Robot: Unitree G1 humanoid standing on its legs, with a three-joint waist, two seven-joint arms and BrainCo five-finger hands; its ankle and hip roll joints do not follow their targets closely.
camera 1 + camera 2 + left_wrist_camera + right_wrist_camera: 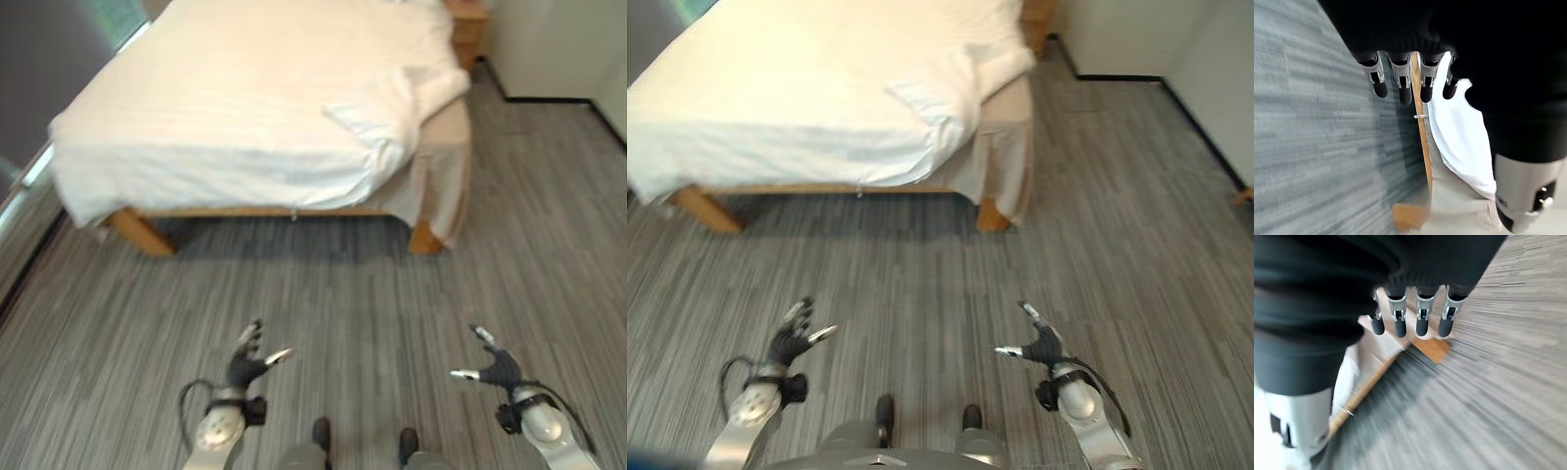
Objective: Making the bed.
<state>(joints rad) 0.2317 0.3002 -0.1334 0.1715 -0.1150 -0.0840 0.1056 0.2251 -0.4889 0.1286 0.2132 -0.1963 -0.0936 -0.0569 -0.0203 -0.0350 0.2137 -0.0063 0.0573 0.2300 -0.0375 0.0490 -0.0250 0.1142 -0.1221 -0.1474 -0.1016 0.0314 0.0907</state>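
- The bed (245,108) lies ahead, well apart from both hands, its long axis running away from the robot.
- The quilt's (294,88) folded-back corner (377,122) sits nearer the right robot hand (498,368), seemingly.
- The right and left robot hand (245,364) are open and empty.

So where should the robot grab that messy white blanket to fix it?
Probably the folded-back corner flap of the white blanket, approached from the foot of the bed. It lies rumpled near that edge, loose enough to pinch. Both the left robot hand and right robot hand are open.
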